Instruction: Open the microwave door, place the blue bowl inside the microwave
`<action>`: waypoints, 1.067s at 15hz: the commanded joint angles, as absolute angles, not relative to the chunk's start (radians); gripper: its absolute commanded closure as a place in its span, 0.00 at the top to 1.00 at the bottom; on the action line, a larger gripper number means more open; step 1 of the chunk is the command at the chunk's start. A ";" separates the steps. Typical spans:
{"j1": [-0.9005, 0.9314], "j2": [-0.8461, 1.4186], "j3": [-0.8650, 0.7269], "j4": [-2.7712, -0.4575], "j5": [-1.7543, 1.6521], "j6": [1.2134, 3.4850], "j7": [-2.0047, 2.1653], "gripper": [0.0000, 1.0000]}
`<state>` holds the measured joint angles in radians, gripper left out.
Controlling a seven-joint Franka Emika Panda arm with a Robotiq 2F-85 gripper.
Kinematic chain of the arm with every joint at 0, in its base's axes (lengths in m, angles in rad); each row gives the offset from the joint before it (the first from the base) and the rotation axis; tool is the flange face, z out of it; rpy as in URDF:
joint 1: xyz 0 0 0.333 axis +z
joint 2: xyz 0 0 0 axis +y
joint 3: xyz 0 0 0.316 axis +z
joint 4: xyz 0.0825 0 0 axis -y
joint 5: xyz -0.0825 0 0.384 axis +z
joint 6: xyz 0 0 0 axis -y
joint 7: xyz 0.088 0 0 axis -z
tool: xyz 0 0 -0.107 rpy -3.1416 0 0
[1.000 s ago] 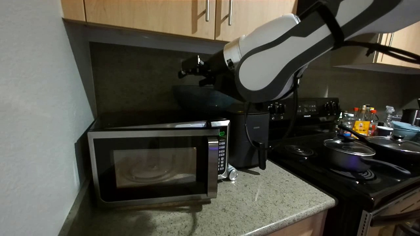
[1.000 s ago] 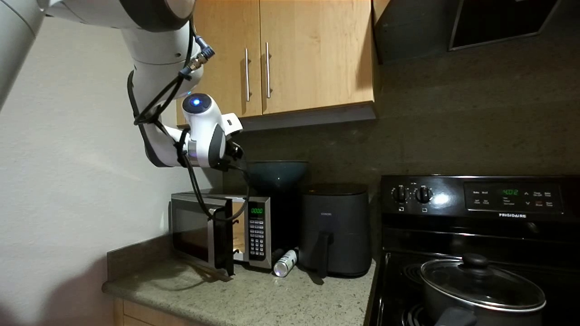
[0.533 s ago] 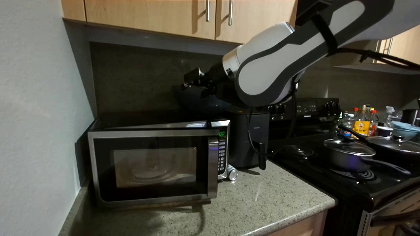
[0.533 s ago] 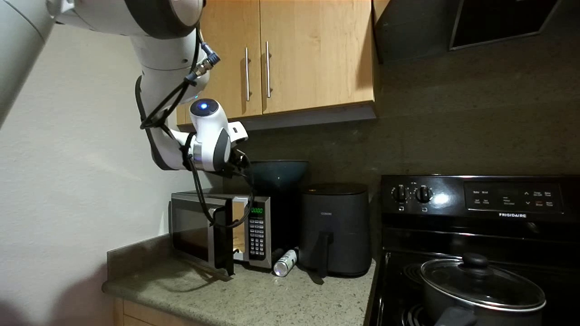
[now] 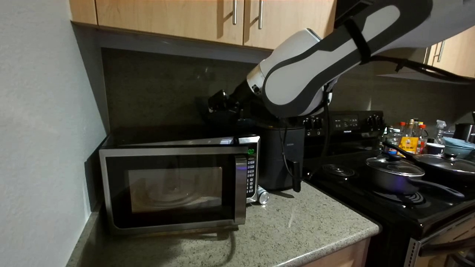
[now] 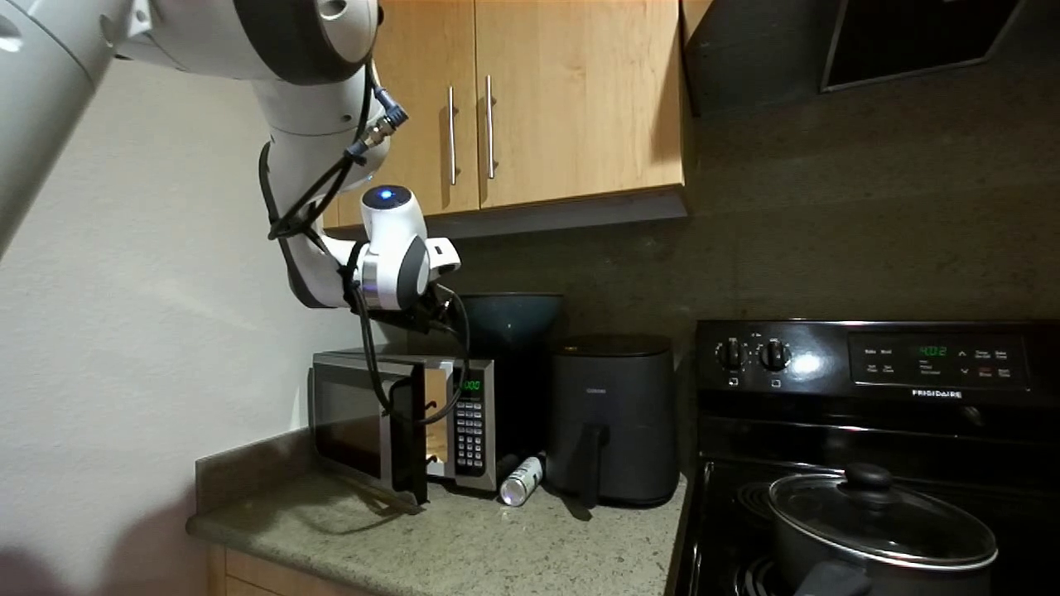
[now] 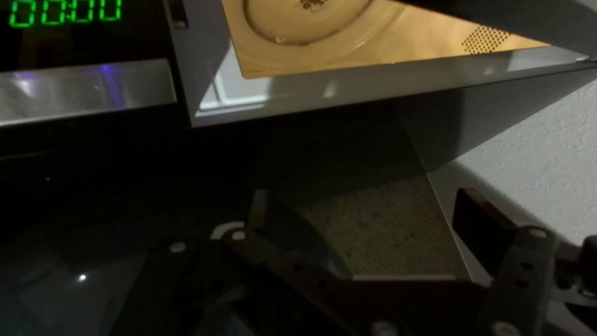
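The microwave (image 6: 470, 422) stands on the counter with its microwave door (image 5: 174, 189) ajar. Through that gap the wrist view shows the lit interior (image 7: 317, 23). Behind the display side, above the microwave top, sits the dark blue bowl (image 6: 513, 319); its base is hidden. In an exterior view my gripper (image 5: 224, 104) overlaps the bowl's upper part. Spread wide in the wrist view, my gripper (image 7: 366, 210) holds nothing. A curved dark edge, seemingly the bowl's, shows just inside the left finger (image 7: 259, 210); whether they touch I cannot tell.
A black air fryer (image 6: 613, 422) stands beside the microwave, with a can (image 6: 522, 482) lying between them. Wooden cabinets (image 5: 170, 18) hang above the arm. A wall (image 5: 41, 129) borders the door's hinge side. The stove carries a lidded pot (image 6: 882, 530).
My gripper has come down onto the bowl's level, and the arm has shifted right and lower in an exterior view. Door and bowl have stayed where they were.
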<state>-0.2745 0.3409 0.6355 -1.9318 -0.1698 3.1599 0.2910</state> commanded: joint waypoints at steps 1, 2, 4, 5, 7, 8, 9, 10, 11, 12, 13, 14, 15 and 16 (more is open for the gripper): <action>-0.121 0.260 0.468 -1.932 -0.039 2.998 0.273 1.00; -0.084 0.251 0.426 -1.924 -0.017 2.949 0.280 1.00; 0.002 0.241 0.338 -1.907 0.026 2.860 0.289 1.00; -0.033 0.248 0.375 -1.898 -0.051 2.822 0.365 1.00; -0.004 0.241 0.353 -1.881 -0.055 2.752 0.385 1.00; 0.016 0.230 0.328 -1.877 -0.091 2.703 0.427 1.00; 0.020 0.226 0.324 -1.866 -0.103 2.650 0.441 1.00; 0.107 0.215 0.234 -1.853 -0.067 2.589 0.423 1.00; 0.121 0.216 0.218 -1.840 -0.075 2.542 0.434 1.00; 0.145 0.215 0.193 -1.824 -0.084 2.484 0.440 1.00; 0.164 0.214 0.176 -1.808 -0.084 2.428 0.448 1.00; 0.178 0.215 0.165 -1.791 -0.079 2.376 0.452 1.00; 0.187 0.217 0.159 -1.773 -0.067 2.325 0.450 1.00; 0.196 0.220 0.154 -1.756 -0.062 2.282 0.451 1.00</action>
